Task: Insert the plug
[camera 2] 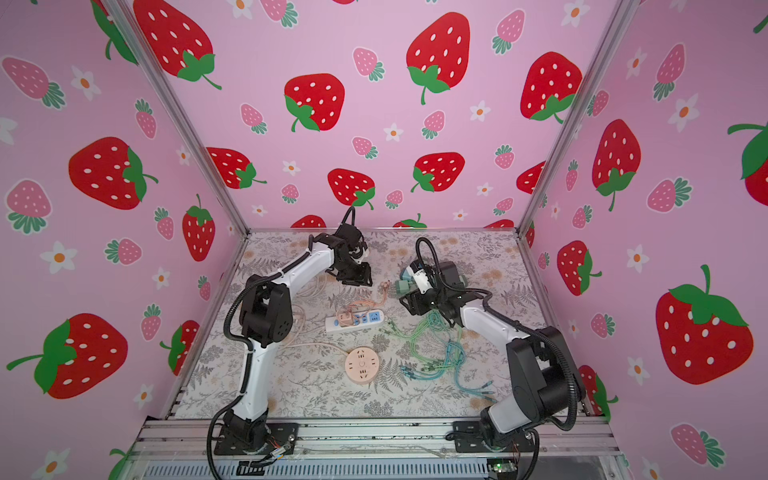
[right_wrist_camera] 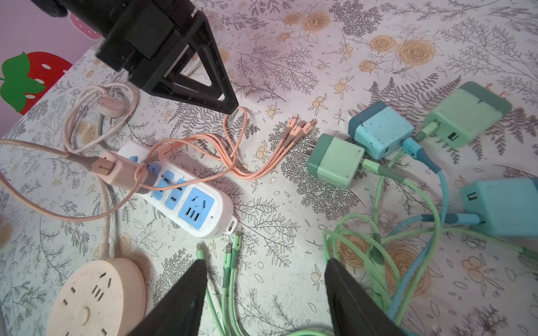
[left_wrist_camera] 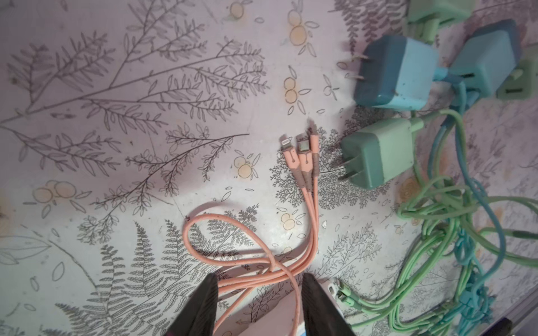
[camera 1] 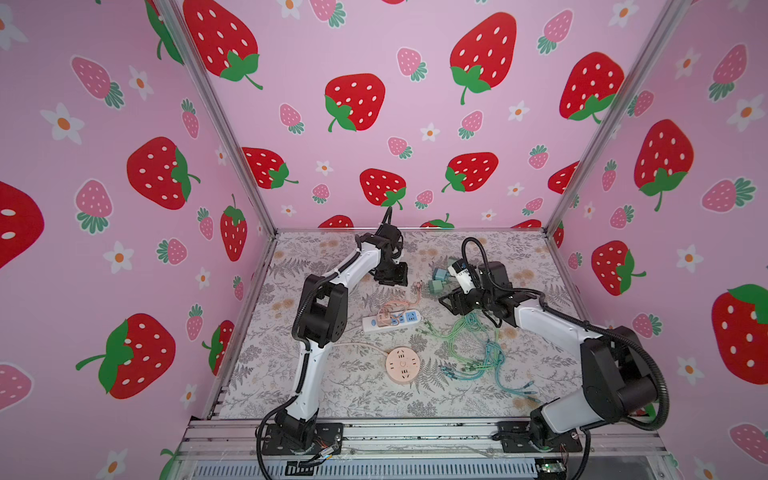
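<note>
A white power strip (right_wrist_camera: pixel 186 192) with blue sockets lies mid-table in both top views (camera 1: pixel 392 321) (camera 2: pixel 357 321). A pink plug (right_wrist_camera: pixel 116 171) sits on the socket at one end of it, prongs hidden; its pink cable (left_wrist_camera: pixel 233 261) loops away and ends in three connectors (right_wrist_camera: pixel 300 125). My left gripper (left_wrist_camera: pixel 259 279) hangs open over that cable behind the strip (camera 1: pixel 392 278), gripping nothing. My right gripper (right_wrist_camera: pixel 265 264) is open above loose green cables (camera 1: pixel 469 336), holding nothing.
Green adapters (right_wrist_camera: pixel 334 163) and blue adapters (right_wrist_camera: pixel 381 133) lie with tangled cables on the right of the table. A round pink socket hub (camera 1: pixel 402 365) sits near the front. A coiled cream cord (right_wrist_camera: pixel 102 113) lies to the left of the strip.
</note>
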You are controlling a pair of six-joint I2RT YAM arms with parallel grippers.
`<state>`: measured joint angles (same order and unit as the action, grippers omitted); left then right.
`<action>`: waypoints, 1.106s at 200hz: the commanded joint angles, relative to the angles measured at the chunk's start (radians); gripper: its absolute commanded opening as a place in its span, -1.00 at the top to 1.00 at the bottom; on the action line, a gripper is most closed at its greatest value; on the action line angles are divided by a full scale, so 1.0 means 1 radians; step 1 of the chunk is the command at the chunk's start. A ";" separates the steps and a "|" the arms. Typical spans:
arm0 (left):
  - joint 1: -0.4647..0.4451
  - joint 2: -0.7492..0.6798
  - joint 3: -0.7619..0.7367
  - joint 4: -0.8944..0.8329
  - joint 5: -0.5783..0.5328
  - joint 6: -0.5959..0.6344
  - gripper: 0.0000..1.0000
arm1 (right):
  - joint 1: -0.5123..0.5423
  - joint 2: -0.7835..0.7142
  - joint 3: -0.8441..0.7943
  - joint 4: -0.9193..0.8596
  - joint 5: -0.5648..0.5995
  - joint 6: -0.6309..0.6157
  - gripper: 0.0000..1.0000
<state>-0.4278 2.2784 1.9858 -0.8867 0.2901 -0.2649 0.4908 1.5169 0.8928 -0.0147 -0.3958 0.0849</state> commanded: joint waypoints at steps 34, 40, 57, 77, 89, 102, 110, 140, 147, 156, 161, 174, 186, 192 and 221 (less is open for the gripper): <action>-0.057 0.017 -0.030 0.006 -0.012 -0.164 0.06 | 0.005 -0.026 -0.018 0.027 -0.002 0.010 -0.34; -0.058 0.023 -0.025 0.007 -0.012 -0.167 0.08 | 0.006 -0.025 -0.020 0.028 -0.003 0.010 -0.35; -0.060 0.029 -0.020 0.011 -0.018 -0.179 0.09 | 0.005 -0.030 -0.025 0.027 -0.002 0.007 -0.35; -0.060 0.050 -0.001 -0.004 -0.030 -0.186 0.12 | 0.006 -0.039 -0.035 0.029 0.000 0.007 -0.35; -0.060 0.069 0.015 -0.022 -0.041 -0.186 0.14 | 0.005 -0.041 -0.039 0.030 0.001 0.009 -0.35; -0.061 0.079 0.012 -0.016 -0.057 -0.193 0.15 | 0.006 -0.046 -0.044 0.034 0.000 0.010 -0.35; -0.062 0.080 0.007 -0.011 -0.071 -0.197 0.17 | 0.005 -0.048 -0.046 0.034 0.001 0.010 -0.35; -0.062 0.094 0.005 0.009 -0.081 -0.213 0.27 | 0.005 -0.059 -0.055 0.035 0.002 0.004 -0.35; -0.062 0.097 0.005 0.015 -0.081 -0.218 0.30 | 0.005 -0.062 -0.055 0.035 0.003 0.003 -0.35; -0.062 0.098 0.001 0.025 -0.081 -0.224 0.34 | 0.005 -0.065 -0.058 0.035 0.004 0.003 -0.35; -0.063 0.099 -0.001 0.030 -0.084 -0.227 0.37 | 0.005 -0.066 -0.058 0.035 0.004 0.003 -0.35; -0.063 0.103 0.003 0.034 -0.085 -0.233 0.47 | 0.005 -0.070 -0.061 0.035 0.006 0.003 -0.35; -0.062 0.106 0.005 0.039 -0.079 -0.238 0.56 | 0.005 -0.072 -0.064 0.035 0.006 0.002 -0.35; -0.062 0.108 0.006 0.039 -0.079 -0.239 0.58 | 0.005 -0.074 -0.064 0.035 0.008 0.001 -0.35; -0.060 0.105 0.007 0.044 -0.079 -0.241 0.80 | 0.005 -0.080 -0.071 0.035 0.009 -0.001 -0.35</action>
<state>-0.4885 2.3638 1.9701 -0.8371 0.2203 -0.4942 0.4908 1.4654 0.8406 0.0109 -0.3920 0.0845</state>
